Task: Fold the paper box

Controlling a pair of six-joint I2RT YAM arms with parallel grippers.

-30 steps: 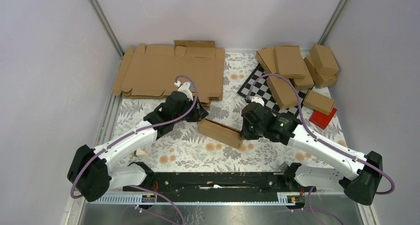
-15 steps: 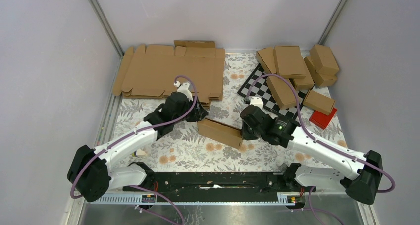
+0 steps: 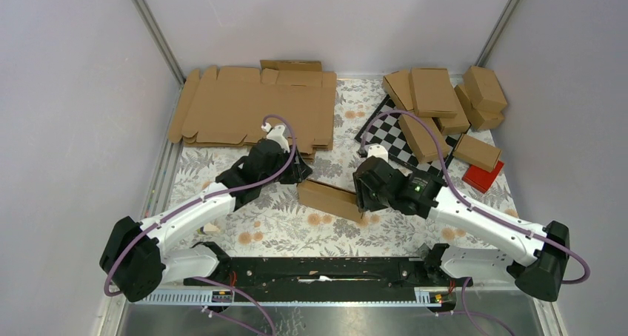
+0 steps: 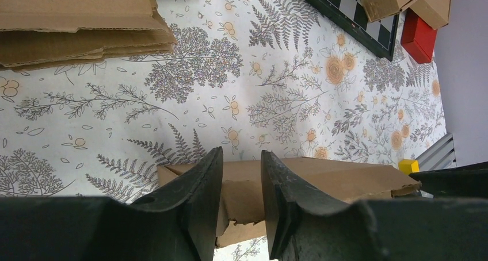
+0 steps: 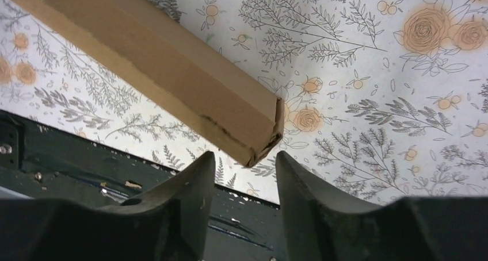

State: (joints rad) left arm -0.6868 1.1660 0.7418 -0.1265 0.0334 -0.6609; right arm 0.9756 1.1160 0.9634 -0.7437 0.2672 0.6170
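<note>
**Box lies slantwise mid-table, an arm at each end**

The paper box (image 3: 329, 199) is a slim brown carton lying flat on the flowered table cover (image 3: 274, 229). Its long edges run at a slant, with the left end farther from the arm bases than the right end.

The left gripper (image 3: 300, 175) sits at the box's left end. In the left wrist view its fingers (image 4: 201, 186) stand a little apart, and creased cardboard of the box (image 4: 334, 180) shows in the gap. I cannot tell whether they are pinching it. A ragged flap edge shows low in that gap.

The right gripper (image 3: 361, 200) is at the box's right end with its claw parted. In the right wrist view the box's corner (image 5: 155, 77) points at the gap between the fingertips (image 5: 198, 169) but stops just short of them, untouched. That corner edge looks scuffed and slightly split.

On the near side of the box is a band of bare cover, then the black rail (image 3: 318, 269) at the table's edge. Beyond the box's left end, past another strip of cover, lies a stack of flat cardboard sheets (image 3: 252, 106). Beyond its right end is a chequered board (image 3: 386, 132) loaded with folded cartons (image 3: 433, 92). A red block (image 3: 483, 177) lies well to the right of the box.
</note>
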